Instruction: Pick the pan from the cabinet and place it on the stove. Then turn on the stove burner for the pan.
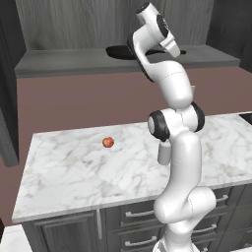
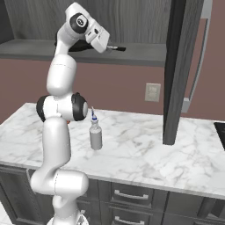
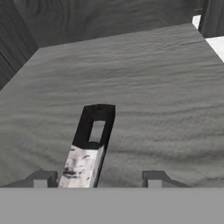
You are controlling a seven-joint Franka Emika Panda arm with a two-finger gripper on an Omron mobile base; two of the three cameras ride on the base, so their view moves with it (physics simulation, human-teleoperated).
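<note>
Reaching into the open cabinet (image 1: 74,61), the white arm hides half of the black pan (image 1: 118,51) lying on the shelf. From the right, the pan's handle (image 2: 115,48) pokes out past the hand, its long axis running sideways along the shelf. Looking down the gripper (image 3: 97,180), the fingers stand apart, nothing yet clasped; the handle sits near one finger, so closing off-centre could twist the pan loose.

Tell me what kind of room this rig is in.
A rendered kitchen, by the look of it: a marble counter over drawer units, an open dark wood-grain cabinet on the wall above it, and a black pan on the cabinet's shelf. A small red fruit and a bottle sit on the counter.
</note>
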